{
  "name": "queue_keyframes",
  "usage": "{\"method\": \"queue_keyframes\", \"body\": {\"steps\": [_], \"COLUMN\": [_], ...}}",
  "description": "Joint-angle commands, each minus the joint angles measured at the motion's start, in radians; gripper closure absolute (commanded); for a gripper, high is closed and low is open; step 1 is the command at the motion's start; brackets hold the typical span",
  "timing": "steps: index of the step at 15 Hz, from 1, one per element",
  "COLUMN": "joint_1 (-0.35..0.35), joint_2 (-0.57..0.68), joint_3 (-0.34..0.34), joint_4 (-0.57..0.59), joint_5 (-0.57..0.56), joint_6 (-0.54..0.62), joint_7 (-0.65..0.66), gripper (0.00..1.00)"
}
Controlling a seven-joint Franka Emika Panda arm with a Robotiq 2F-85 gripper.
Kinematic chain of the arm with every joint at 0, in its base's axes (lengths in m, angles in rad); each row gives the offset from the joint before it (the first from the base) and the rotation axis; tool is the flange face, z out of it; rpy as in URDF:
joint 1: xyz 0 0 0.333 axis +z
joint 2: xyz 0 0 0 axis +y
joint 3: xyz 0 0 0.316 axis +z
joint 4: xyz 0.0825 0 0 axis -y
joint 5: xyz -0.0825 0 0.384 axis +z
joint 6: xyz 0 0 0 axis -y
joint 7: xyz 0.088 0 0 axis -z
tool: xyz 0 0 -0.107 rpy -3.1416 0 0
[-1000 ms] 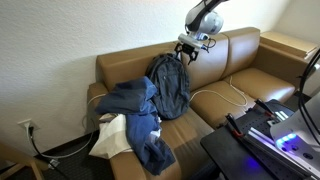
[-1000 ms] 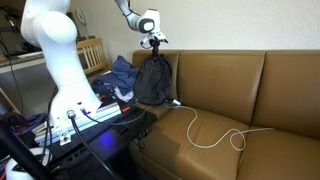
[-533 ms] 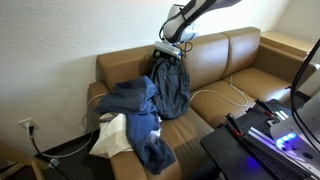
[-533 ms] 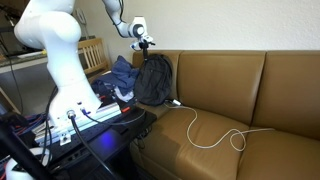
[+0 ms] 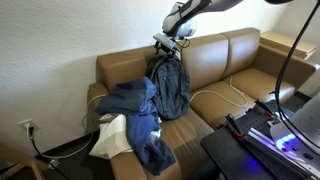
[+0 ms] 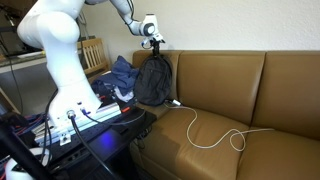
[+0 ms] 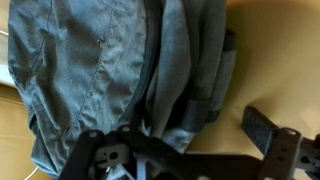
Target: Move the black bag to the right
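Where the bag sits: black bag [image 5: 170,85] stands upright on a brown couch, leaning on its backrest; heap of blue clothes [image 5: 125,100] just beside it; white cable [image 5: 232,96] on the seat on its other side
End effector: end effector [image 5: 167,42] hovers at the bag's top edge in both exterior views; the wrist view [image 7: 170,130] shows its fingers spread wide with nothing between them, so it is holding nothing; whether it touches the fabric I cannot tell
Bag's feel: soft grey-black cloth [image 7: 110,80], creased and slack; probably sags and swings when lifted; weight unknown, contents hidden
Where to grip: likely the top, on a carry loop or a thick fold of fabric; a thin pinch of loose cloth could slip out
Watch for: cable or clothes snagging as the bag drags across
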Motion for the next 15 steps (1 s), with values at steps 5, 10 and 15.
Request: {"method": "queue_keyframes", "body": {"steps": [5, 10, 15], "joint_1": [-0.094, -0.131, -0.185], "joint_2": [0.124, 0.104, 0.145], "joint_3": [0.074, 0.083, 0.085], "joint_4": [0.173, 0.145, 0.122], "joint_5": [0.076, 0.11, 0.132], "joint_6": [-0.212, -0.317, -0.377], "joint_7": [-0.003, -0.018, -0.047], "gripper": [0.31, 0.66, 0.99]}}
